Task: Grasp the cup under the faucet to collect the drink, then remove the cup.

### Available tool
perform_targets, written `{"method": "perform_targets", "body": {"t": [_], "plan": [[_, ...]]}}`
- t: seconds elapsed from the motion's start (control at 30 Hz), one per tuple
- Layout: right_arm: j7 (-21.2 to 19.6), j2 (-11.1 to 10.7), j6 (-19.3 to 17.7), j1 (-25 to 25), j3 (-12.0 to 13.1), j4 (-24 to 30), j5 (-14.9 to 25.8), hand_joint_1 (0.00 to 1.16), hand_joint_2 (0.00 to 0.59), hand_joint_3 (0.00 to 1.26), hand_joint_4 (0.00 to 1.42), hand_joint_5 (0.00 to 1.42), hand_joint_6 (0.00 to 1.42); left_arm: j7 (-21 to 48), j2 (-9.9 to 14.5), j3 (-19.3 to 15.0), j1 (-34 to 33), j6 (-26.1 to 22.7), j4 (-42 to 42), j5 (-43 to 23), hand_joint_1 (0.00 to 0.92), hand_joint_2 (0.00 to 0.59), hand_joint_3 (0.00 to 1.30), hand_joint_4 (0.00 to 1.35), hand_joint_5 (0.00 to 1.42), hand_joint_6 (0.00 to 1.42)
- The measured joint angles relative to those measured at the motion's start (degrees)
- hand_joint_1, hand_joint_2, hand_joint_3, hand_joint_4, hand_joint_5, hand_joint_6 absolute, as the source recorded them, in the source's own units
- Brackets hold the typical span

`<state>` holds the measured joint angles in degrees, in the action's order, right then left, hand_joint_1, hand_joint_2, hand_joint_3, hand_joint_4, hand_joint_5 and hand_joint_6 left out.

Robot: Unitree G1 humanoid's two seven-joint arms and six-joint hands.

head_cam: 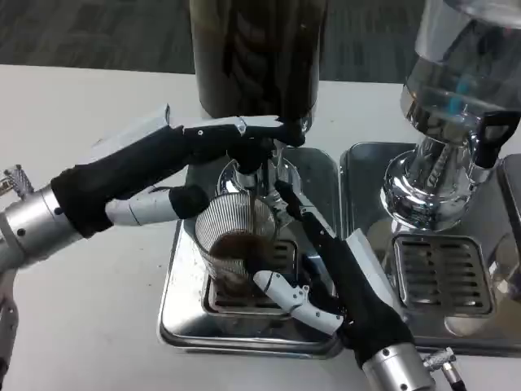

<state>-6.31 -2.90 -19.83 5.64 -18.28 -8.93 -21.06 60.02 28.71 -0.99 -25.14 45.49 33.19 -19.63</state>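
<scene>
- One ribbed clear glass cup (236, 244), dark drink inside, on the slotted steel drip tray (187, 318) under the chrome faucet (251, 167).
- Two dispensers: dark tank (256, 57) at 12 o'clock, clear one (464, 73) at 2 o'clock.
- Left hand (191, 175): fingers on tap lever and thumb above cup's 9 o'clock side.
- Right hand (330, 281): fingers apart, flanking cup at 3 o'clock.
- White surface (81, 106).
</scene>
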Motion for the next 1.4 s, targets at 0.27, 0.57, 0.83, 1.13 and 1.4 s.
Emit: {"method": "perform_targets", "body": {"t": [0.27, 0.57, 0.83, 1.13, 1.4], "plan": [[0.00, -0.19, -0.01, -0.80, 0.14, -0.04, 0.07, 0.48, 0.233, 0.08, 0.06, 0.07, 0.03, -4.17, -1.93, -4.15, 1.43, 1.08, 0.57, -0.32, 0.000, 0.092, 0.19, 0.03, 0.08, 0.25], [0.42, -0.38, -0.02, -0.90, 0.08, -0.41, 0.22, 0.48, 0.233, 0.08, 0.06, 0.07, 0.03, -6.37, -3.34, -7.53, 2.26, 1.61, 0.60, -0.40, 0.000, 0.093, 0.18, 0.03, 0.07, 0.25], [0.63, -0.40, -0.27, -1.61, -0.02, -1.19, 0.24, 0.48, 0.233, 0.07, 0.05, 0.06, 0.03, -9.38, -3.34, -11.22, 5.26, 1.62, -2.07, -2.16, 0.000, 0.093, 0.18, 0.03, 0.07, 0.25], [1.60, -1.23, -0.62, -2.39, 0.09, -1.69, 0.80, 0.47, 0.225, 0.07, 0.05, 0.06, 0.02, -12.26, -2.08, -13.96, 9.58, 1.28, -4.76, -2.35, 0.000, 0.095, 0.19, 0.04, 0.07, 0.27], [2.38, -1.61, -0.62, -3.13, 0.08, -2.20, 1.26, 0.47, 0.219, 0.05, 0.03, 0.04, 0.01, -13.56, -1.59, -14.83, 12.45, 1.14, -4.76, -2.21, 0.000, 0.098, 0.20, 0.05, 0.08, 0.27]]}}
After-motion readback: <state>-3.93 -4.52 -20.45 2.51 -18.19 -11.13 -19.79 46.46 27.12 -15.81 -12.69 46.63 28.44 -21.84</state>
